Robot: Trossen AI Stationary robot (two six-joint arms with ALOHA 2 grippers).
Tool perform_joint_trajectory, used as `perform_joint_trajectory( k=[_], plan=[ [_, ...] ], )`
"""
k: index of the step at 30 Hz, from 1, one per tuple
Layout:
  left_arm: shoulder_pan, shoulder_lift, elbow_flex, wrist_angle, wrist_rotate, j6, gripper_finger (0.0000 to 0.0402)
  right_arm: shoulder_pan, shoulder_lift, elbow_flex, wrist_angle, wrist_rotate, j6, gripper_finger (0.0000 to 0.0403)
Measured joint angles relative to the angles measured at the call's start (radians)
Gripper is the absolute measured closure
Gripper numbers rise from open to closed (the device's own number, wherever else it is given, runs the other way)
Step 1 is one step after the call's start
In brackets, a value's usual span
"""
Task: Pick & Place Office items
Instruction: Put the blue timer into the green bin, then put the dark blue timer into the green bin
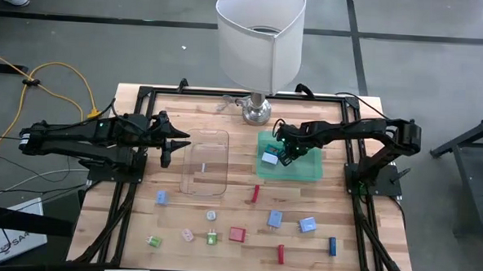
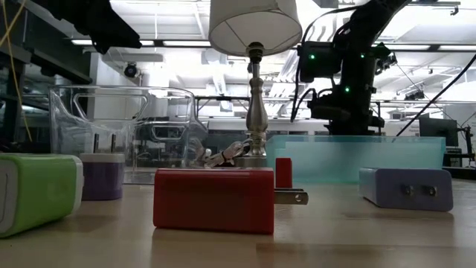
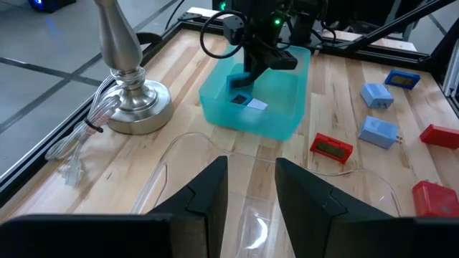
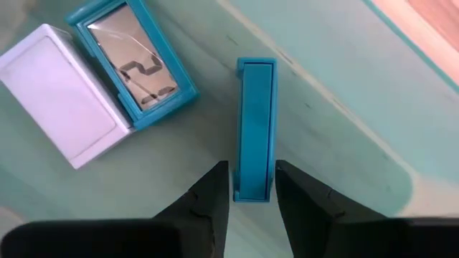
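Butcher-block wood makes up the table (image 1: 334,262), and on it the step in hand looks like a placing: the right gripper (image 1: 283,156) is down inside the green tray (image 1: 305,173), with a slim blue piece (image 4: 255,129) standing on edge between its fingertips. In the right wrist view narrow gaps show on both sides of that piece, so the fingers appear just loosened from it, though whether one side touches it I cannot tell. Beside it on the tray floor lie a blue-framed little display (image 4: 136,61) and a white block (image 4: 61,100), touching each other.

The clear tray (image 1: 205,161) lies to the left of the green one. The left gripper (image 1: 172,142) hovers at its left edge with its fingers slightly parted on nothing.

The next move, as I judge it, calls for the right gripper to spread wider and lift straight up without tipping the blue piece, then travel to the office items scattered across the near part of the table: pale blue blocks (image 1: 274,219), red pieces (image 1: 237,233), a dark blue stick (image 1: 333,246), small green ones (image 1: 153,241).

Hard to make out: the high view hides the held piece under the right gripper, the lamp (image 1: 259,38) shade covers part of the far edge, and the smallest near pieces are too small to identify.
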Motion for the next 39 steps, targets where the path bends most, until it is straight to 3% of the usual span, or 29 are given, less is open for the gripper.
perform_joint_trajectory(
  k=[14,29,39],
  plan=[
    [0.000,0.000,0.000,0.000,0.000,0.000,0.0291,-0.002,-0.005,0.000,-0.006,-0.002,0.000,0.0275],
    [0.000,0.000,0.000,0.000,0.000,0.000,0.0291,0.004,-0.207,0.000,-0.058,0.004,-0.003,0.0275],
    [0.000,0.000,0.000,0.000,0.000,0.000,0.0291,0.071,-0.220,0.000,-0.068,0.008,-0.033,0.0275]
  ],
)
